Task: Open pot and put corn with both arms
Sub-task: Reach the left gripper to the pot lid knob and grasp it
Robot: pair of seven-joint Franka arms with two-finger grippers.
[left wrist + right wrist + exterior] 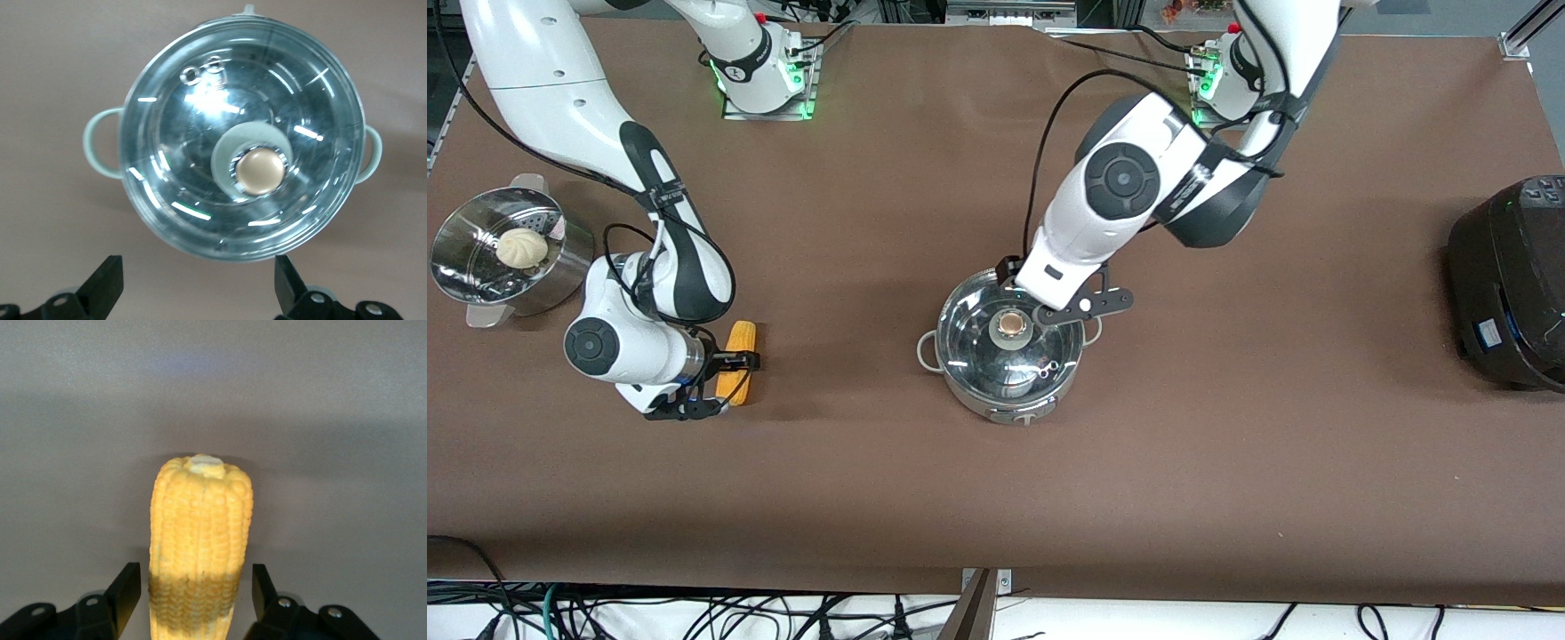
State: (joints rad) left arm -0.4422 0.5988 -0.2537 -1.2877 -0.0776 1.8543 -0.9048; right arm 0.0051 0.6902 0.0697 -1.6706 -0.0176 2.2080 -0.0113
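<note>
Front view: places the pot (1009,356) near mid-bench, glass lid (996,342) on, and the corn (740,342) flat on the bench at about nine o'clock from it, toward the right arm's end. Finds the left pincer (197,287) over the pot, spread wide and holding nothing, with the knob (260,171) not between its fingers. Finds the right pincer (193,587) down at the cob, open, one finger on each side with a gap at both. Judged as the grasping step, lid and cob alike. For a clean lid lift: centre over the knob first, descend straight, close fully, then raise level to avoid scraping the rim. For the cob: close across the middle, not the tapering end, and lift only once firmly pinched.
</note>
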